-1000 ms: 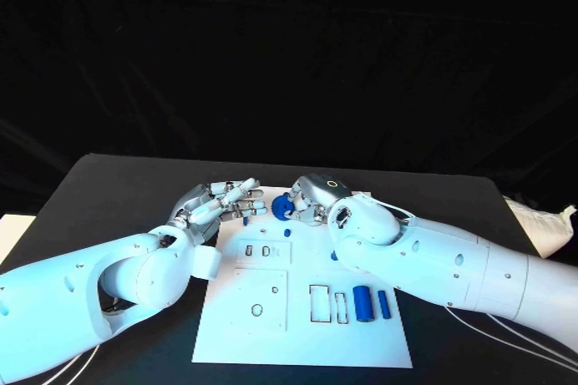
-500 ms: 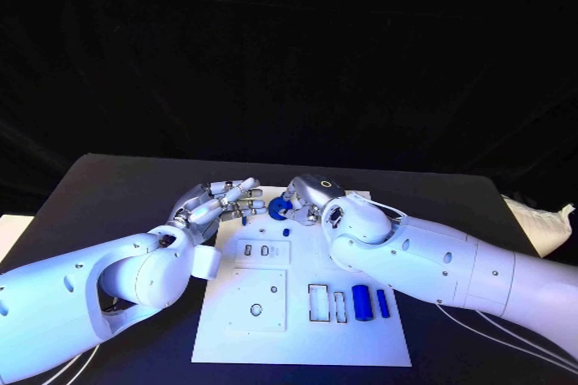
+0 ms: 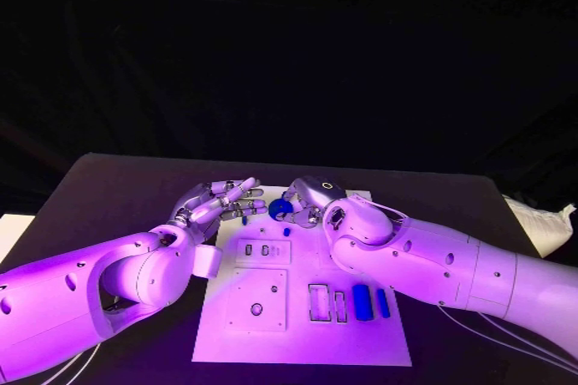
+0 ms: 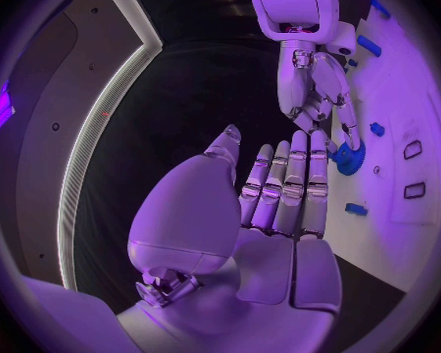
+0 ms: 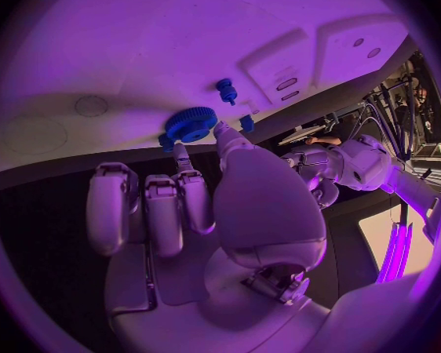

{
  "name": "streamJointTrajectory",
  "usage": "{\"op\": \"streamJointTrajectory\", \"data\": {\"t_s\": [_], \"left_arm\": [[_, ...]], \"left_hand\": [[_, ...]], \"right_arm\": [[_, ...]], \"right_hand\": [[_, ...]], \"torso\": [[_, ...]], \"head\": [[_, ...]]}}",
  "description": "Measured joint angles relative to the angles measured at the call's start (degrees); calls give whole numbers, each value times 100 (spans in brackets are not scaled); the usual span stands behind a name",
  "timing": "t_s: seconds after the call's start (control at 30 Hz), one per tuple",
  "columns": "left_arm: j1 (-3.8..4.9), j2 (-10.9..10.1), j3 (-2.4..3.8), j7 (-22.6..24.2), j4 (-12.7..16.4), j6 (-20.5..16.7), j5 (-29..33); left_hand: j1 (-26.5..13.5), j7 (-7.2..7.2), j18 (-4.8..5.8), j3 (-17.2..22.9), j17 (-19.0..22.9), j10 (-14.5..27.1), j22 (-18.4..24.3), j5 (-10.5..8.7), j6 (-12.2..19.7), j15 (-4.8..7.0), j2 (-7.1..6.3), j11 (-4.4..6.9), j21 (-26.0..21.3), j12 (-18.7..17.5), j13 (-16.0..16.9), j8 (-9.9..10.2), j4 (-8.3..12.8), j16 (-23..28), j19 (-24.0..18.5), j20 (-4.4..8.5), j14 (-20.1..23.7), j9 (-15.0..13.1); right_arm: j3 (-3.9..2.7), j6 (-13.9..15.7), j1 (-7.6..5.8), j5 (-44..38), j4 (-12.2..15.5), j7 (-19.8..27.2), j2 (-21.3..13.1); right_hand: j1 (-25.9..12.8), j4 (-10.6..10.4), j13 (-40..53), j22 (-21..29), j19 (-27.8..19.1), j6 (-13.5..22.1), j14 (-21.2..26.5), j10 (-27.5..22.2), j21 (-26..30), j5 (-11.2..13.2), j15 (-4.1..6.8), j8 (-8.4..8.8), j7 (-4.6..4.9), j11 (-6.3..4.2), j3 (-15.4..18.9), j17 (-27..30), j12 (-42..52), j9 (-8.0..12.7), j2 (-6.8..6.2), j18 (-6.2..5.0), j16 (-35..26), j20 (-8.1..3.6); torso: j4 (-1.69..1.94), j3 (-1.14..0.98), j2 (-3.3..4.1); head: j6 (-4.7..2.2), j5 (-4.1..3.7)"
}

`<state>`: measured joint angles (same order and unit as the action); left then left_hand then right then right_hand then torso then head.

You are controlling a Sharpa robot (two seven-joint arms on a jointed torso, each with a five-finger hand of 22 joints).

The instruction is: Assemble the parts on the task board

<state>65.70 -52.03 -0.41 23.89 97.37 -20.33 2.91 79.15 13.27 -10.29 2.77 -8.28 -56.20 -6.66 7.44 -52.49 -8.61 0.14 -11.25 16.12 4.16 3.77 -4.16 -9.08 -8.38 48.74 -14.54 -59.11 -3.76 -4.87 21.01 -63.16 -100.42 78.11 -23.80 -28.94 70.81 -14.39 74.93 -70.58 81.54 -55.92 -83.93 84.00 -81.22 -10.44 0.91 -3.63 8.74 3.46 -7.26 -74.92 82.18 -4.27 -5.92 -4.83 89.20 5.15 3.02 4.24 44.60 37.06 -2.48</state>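
Right wrist view shows the right hand (image 5: 196,204) pinching the blue gear (image 5: 192,123), still above the task board (image 3: 301,318); left hand (image 3: 220,205) stays spread.

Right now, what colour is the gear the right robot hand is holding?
Blue. The gear sits at the right robot hand's fingertips, clearest in the right wrist view.

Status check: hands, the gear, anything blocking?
Right hand pinching blue gear at far edge of task board. Left hand open beside it, holding nothing. Nothing in the way.
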Motion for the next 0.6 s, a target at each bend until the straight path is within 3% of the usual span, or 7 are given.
{"op": "streamJointTrajectory", "data": {"t_s": [0.2, 0.37, 0.43, 0.6], "left_arm": [[0, -5, 0, -2, 0, 0, 0], [0, -5, 0, -5, 1, 0, 0], [0, -6, 0, -8, 1, 0, 0], [0, -7, 0, -12, -4, 0, 0]], "left_hand": [[0, 21, 0, 0, 0, 0, 6, 0, 21, 0, 0, 0, 0, 0, 0, 0, 0, 0, 0, 0, 0, 0], [0, 21, 0, 0, 1, 2, 6, 0, 21, 0, 0, -2, 0, 0, -4, 8, 0, 2, 0, 0, 0, 0], [0, 0, 0, 0, 1, 21, 6, 0, 41, 0, 0, -21, 0, 0, -5, 23, 0, 25, 0, 0, 0, 2], [0, 0, 0, 0, 1, 21, 6, 0, 41, 0, 0, -21, 0, 0, -5, 23, 0, 25, 0, 0, 0, 5]], "right_arm": [[1, -61, 6, 137, -9, 55, -19], [0, -118, 5, 236, -44, 77, -28], [0, -105, 8, 263, -43, 84, -48], [0, 168, 43, 285, 55, 139, -186]], "right_hand": [[-245, -198, -1, -45, 10, 0, 0, 0, 0, -223, 0, 0, 0, 0, 61, 0, 40, -23, 119, 0, 0, 10], [-402, -198, -1, -65, 11, -19, 0, 0, -22, -394, 0, 0, -19, 0, 61, 1, 53, -45, 231, -1, 0, 10], [-371, -155, -1, -72, 10, -60, 0, 0, -22, -622, 0, 0, -17, 0, 18, 1, 83, -45, 289, -1, 24, 10], [-283, -78, -1, -121, 10, -79, 0, 0, -51, -901, 0, 0, -35, 0, -60, 1, 134, -45, 323, 0, 24, 10]], "torso": [[-7, -2, 0], [-4, -2, 0], [-4, -2, 1], [-3, -2, 2]], "head": [[8, 7], [10, -6], [9, -11], [9, -9]]}}
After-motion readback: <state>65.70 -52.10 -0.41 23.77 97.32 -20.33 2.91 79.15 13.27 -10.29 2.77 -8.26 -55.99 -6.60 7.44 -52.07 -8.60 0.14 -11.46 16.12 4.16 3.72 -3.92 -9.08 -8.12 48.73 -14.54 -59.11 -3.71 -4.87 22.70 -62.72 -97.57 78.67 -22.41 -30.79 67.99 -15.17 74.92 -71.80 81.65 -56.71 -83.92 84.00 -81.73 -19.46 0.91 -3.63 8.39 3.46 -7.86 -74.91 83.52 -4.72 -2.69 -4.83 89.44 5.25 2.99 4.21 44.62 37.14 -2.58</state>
